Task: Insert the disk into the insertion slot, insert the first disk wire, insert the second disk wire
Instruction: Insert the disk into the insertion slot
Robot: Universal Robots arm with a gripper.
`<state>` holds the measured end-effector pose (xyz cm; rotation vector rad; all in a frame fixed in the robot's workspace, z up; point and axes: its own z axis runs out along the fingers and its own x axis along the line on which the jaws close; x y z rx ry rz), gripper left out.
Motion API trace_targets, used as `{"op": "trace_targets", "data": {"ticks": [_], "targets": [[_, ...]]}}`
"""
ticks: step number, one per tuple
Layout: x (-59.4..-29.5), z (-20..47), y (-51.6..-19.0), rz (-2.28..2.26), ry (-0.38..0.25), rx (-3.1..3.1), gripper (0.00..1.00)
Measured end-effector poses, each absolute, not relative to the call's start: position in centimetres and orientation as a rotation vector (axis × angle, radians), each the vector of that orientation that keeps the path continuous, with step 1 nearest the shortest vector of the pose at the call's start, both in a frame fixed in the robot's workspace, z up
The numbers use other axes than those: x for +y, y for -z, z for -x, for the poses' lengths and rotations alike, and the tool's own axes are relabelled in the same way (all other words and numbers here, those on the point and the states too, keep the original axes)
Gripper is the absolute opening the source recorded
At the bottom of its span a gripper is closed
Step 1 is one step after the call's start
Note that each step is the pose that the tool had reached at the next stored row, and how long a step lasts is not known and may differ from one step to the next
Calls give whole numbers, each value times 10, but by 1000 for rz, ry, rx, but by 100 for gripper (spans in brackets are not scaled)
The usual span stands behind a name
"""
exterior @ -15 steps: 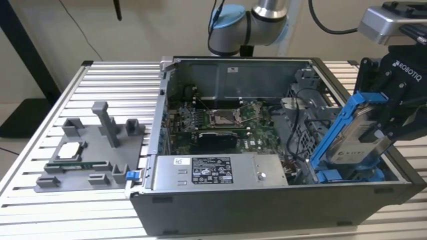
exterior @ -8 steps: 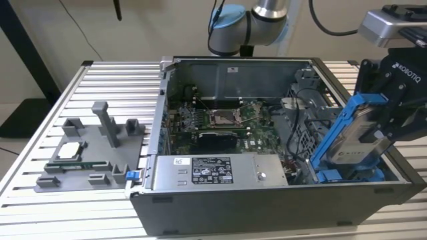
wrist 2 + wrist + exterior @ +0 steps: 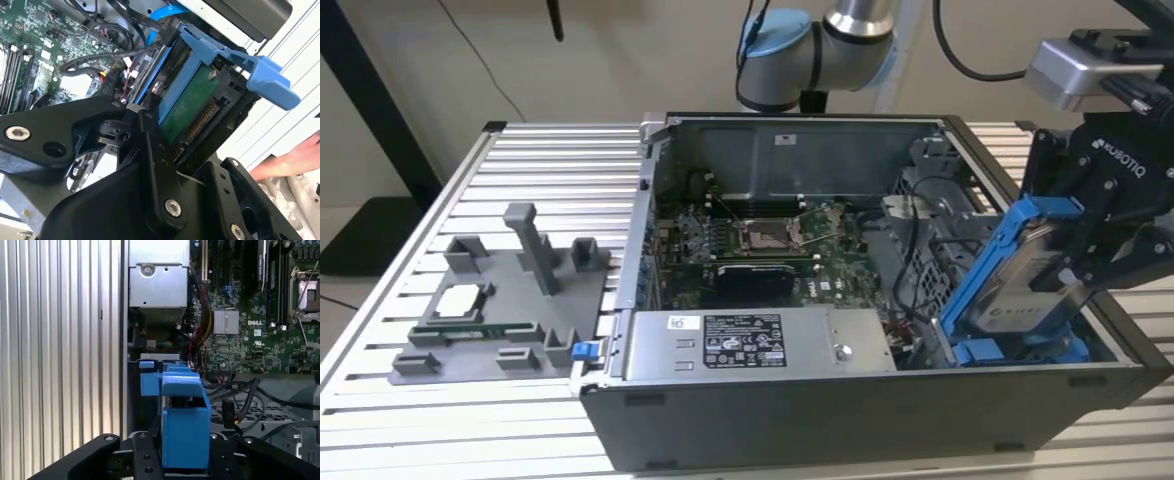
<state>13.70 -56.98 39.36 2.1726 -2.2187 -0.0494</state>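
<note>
We see the pincer (image 3: 1087, 262) clamped on the disk (image 3: 1025, 285), held about upright, prob. to line its low end up w/ the insertion slot (image 3: 987, 352) just below the pincer; not seated yet. Exterior view gives disk & slot. Second wrist view gives the disk's green circuit board (image 3: 192, 107) & a person's hand (image 3: 292, 161) beyond the pincer.

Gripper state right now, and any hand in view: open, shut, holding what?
Gripper: shut on the disk, held about upright at the insertion slot.
Person's hand: in the second wrist view, cannot tell whether it holds anything.
</note>
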Motion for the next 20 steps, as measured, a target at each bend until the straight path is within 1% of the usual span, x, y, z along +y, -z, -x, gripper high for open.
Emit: {"op": "trace_targets", "data": {"ticks": [9,20], "targets": [[-569,-137,-379,-2170,55,-2216,0],[-569,-137,-378,-2167,61,-2213,0]]}}
